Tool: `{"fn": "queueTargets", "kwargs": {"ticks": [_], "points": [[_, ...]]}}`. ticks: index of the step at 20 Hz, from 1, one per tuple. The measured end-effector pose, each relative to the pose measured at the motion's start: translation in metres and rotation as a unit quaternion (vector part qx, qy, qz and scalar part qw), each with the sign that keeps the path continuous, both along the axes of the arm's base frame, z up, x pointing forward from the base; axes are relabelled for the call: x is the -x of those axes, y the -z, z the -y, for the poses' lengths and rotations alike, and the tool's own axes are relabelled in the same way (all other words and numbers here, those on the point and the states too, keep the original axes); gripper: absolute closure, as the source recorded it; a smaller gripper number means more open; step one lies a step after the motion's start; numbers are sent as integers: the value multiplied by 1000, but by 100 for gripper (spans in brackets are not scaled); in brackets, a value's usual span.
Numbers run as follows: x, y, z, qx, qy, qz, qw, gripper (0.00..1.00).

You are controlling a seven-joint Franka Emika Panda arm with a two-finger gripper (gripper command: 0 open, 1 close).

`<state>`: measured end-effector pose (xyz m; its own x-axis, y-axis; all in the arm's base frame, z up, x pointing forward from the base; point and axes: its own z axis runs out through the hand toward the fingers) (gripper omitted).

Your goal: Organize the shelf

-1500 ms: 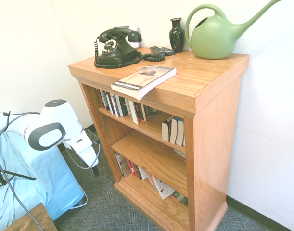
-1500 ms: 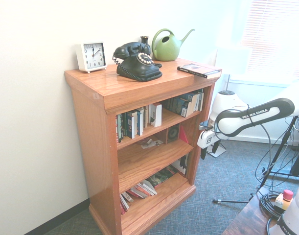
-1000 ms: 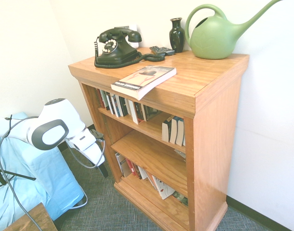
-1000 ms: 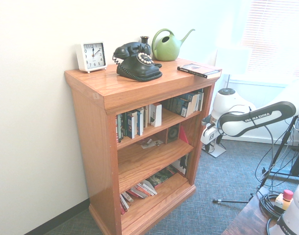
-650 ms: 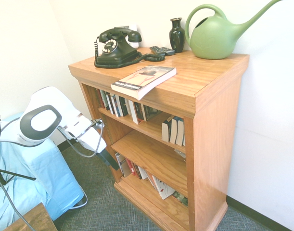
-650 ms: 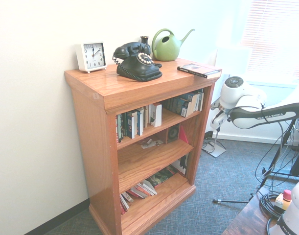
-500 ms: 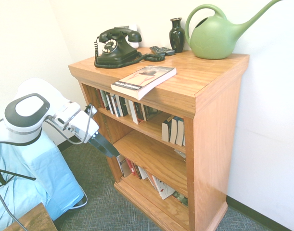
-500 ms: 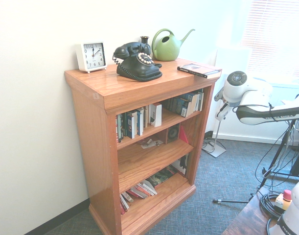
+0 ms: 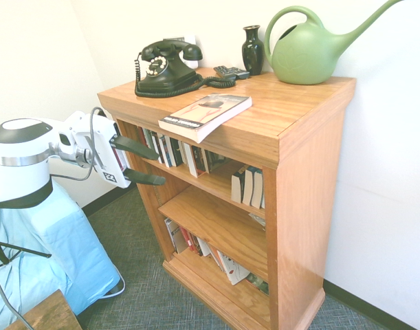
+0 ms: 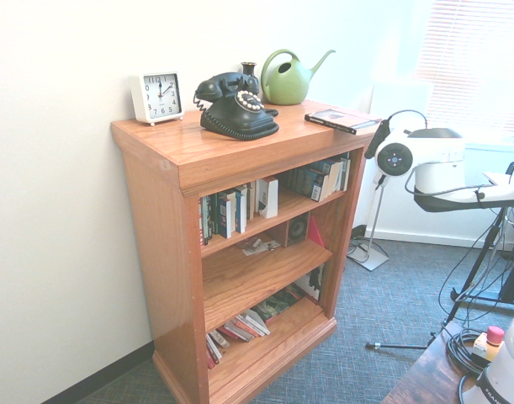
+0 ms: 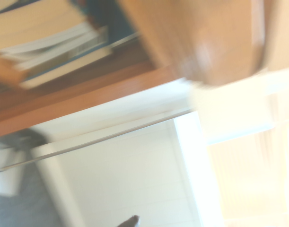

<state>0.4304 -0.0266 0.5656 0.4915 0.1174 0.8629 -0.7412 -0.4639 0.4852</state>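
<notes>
A carpeted corner, pale walls. The shelf (image 9: 292,179), orange-brown oak with a thick overhanging top, stands against the wall, too heavy and rigid to shift. A paperback book (image 9: 205,114) lies flat near its front edge; I judge it light and stiff, best taken by the overhanging side. My pincer (image 9: 149,165) gapes wide, empty, beside the shelf's side panel.

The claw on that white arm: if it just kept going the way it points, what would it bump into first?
Probably the shelf. The open claw points roughly level at its near side panel, beside the row of books on the upper inner shelf. Depth is unclear, so it might slip past the front edge.
</notes>
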Motion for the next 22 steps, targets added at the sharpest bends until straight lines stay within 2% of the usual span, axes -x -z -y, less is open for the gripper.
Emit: {"fn": "queueTargets", "kwargs": {"ticks": [6, 14, 22], "points": [[-28, -8, -7, 55, -44, 10, 997, 0], [-68, -1, 0, 64, -118, 7, 991, 0], [-74, -5, -2, 64, -200, 15, 978, 0]]}}
